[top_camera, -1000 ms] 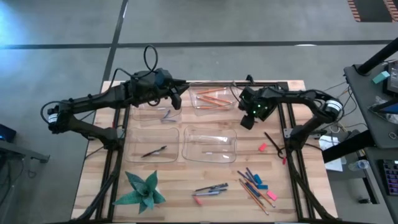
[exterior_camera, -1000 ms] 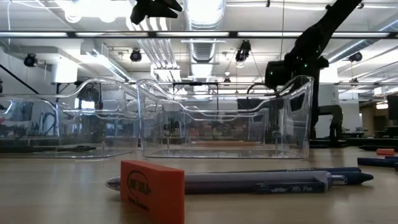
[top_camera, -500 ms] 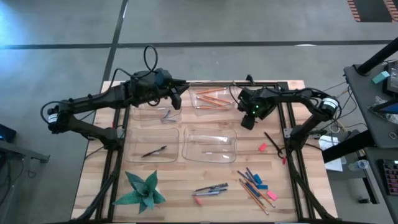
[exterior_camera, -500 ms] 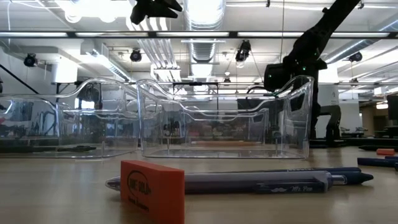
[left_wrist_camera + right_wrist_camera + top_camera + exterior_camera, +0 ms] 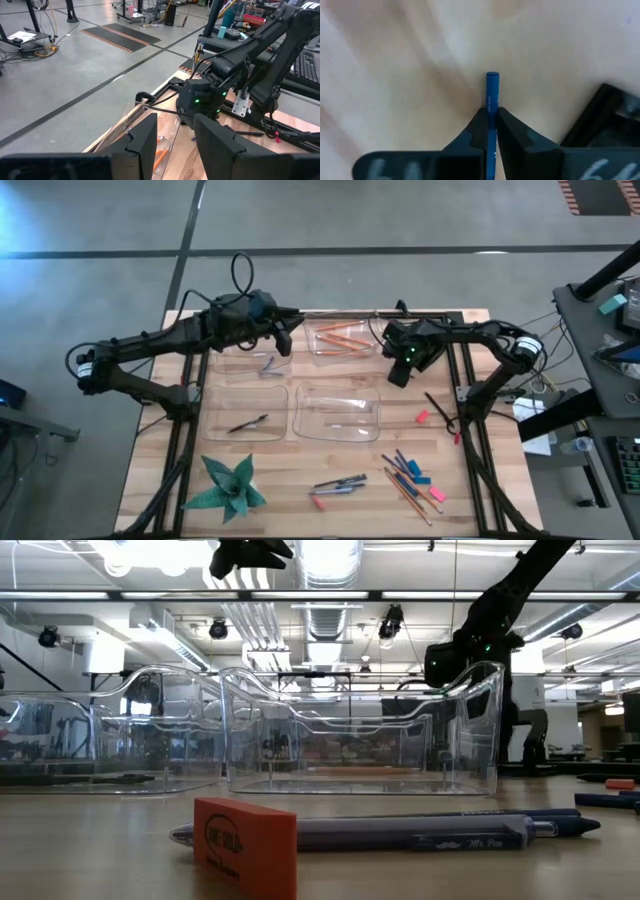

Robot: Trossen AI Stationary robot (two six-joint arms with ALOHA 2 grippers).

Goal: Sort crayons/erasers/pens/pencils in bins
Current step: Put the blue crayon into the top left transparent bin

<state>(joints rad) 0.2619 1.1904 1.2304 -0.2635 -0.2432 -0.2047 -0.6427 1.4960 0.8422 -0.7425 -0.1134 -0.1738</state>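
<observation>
My right gripper hangs to the right of the far bin, which holds orange pencils. It is shut on a thin blue crayon. My left gripper stands open and empty above the far left bin, where two small sticks lie. The near left bin holds a black pen. The near right bin stands beside it. Loose pens, pencils and crayons and a pink eraser lie flat on the table's near right part. My right gripper pinches the blue crayon between its two fingers, which lie along it. One end of the crayon sticks out past the fingertips. Only the wooden table shows blurred behind the crayon, and it is still down at the table top.
A green folded-paper star sits at the near left corner. A red eraser and a grey pen lie close to the low camera. A black frame rail runs along the table's right side beside my right arm.
My right arm has edged a little toward the table's left, nearer the far bin with the pencils. Nothing on the table has shifted.
</observation>
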